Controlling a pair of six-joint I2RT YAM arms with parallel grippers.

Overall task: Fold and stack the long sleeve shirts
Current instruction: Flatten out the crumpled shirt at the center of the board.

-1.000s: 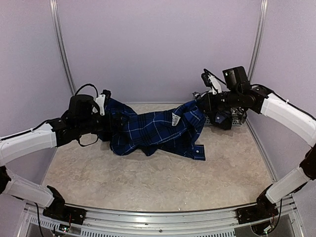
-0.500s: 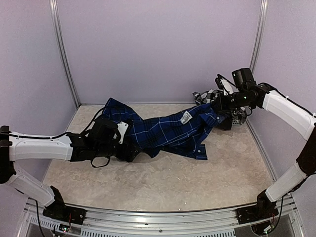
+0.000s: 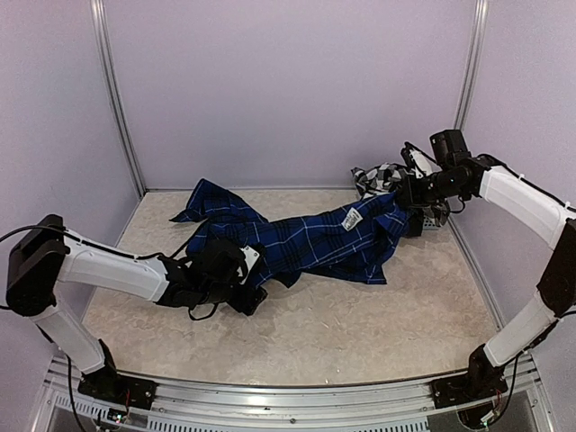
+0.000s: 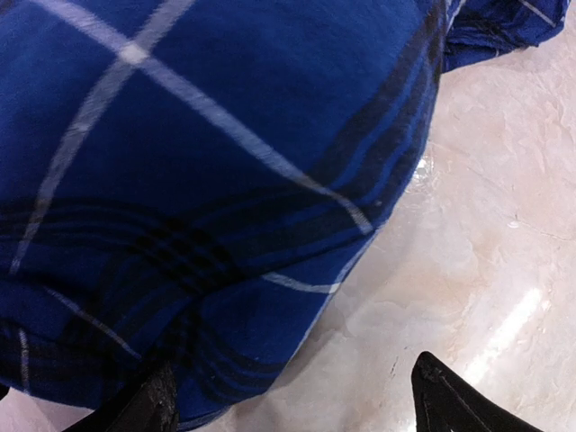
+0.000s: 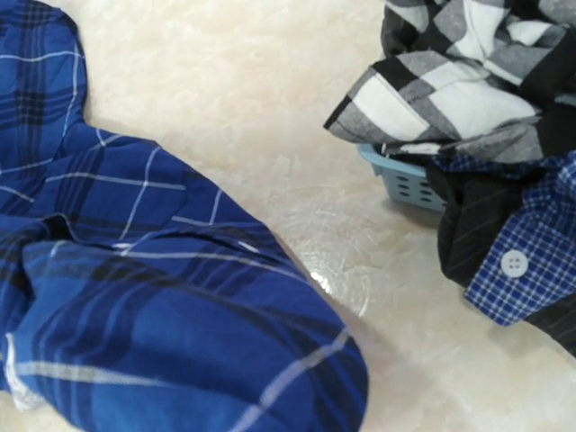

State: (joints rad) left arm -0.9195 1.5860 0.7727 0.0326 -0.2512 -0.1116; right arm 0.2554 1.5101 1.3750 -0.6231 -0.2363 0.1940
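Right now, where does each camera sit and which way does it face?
Top: high behind the bases, looking down on the table; left arm and right arm show.
Left wrist: low, facing the blue shirt; left claw tips show.
Right wrist: looks down at checked shirt and basket; no claw shows.
All share the blue shirt.

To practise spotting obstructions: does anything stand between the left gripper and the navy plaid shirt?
Nothing visible does: the navy shirt lies right at the left gripper, cloth reaching between its fingertips.
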